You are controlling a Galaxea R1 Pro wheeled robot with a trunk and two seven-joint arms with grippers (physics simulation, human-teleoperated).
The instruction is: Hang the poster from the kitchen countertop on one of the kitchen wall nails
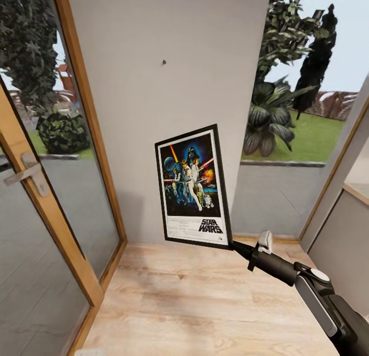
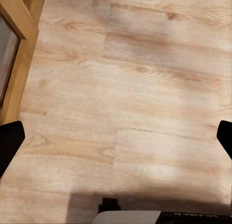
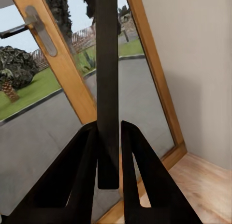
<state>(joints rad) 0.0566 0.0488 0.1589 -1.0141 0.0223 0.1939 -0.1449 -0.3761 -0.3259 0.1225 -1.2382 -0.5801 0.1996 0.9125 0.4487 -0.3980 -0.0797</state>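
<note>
The right gripper (image 1: pixel 237 244) pinches the Star Wars poster (image 1: pixel 192 186) by its lower corner, holding it up before the grey wall below the nail (image 1: pixel 164 62). So thin a corner grip could let the frame swing or slip on the lift. The left gripper (image 2: pixel 116 137) hangs open over the wooden floor (image 2: pixel 125 88).

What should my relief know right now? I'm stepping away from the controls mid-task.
Right gripper: shut on the poster, pinching its lower corner; the frame edge sits between the fingers.
Left gripper: open, empty, pointing down at the wooden floor.
Poster: lifted, held upright and slightly tilted in front of the grey wall, below the wall nail.
Done: pickup.
Left: raise the poster to the nail, hang it, release.
</note>
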